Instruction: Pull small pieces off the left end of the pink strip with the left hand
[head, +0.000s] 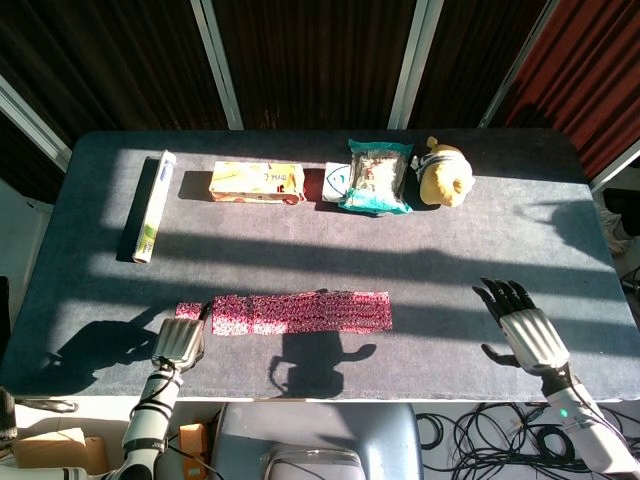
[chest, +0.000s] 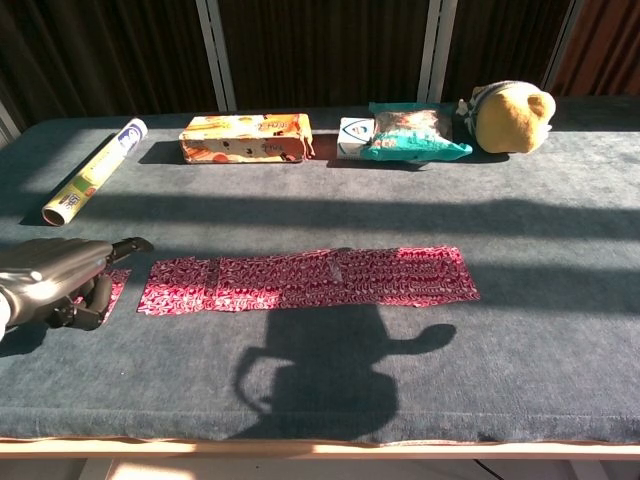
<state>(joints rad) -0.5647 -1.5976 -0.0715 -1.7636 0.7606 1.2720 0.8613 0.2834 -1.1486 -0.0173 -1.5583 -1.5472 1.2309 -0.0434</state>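
Observation:
The pink strip (head: 300, 312) lies flat across the front middle of the table, also seen in the chest view (chest: 305, 278). A small torn-off pink piece (head: 188, 309) lies just left of the strip's left end, with a narrow gap between them. My left hand (head: 179, 340) hovers over that piece, fingers stretched toward the strip's left end and holding nothing. In the chest view the left hand (chest: 58, 280) covers most of the piece (chest: 117, 284). My right hand (head: 525, 325) hovers open at the front right, far from the strip.
Along the back stand a foil roll (head: 153, 205), an orange box (head: 256, 182), a small white box (head: 336, 183), a teal snack bag (head: 377, 177) and a yellow plush toy (head: 445, 174). The table's front edge (chest: 320, 445) runs close below the strip.

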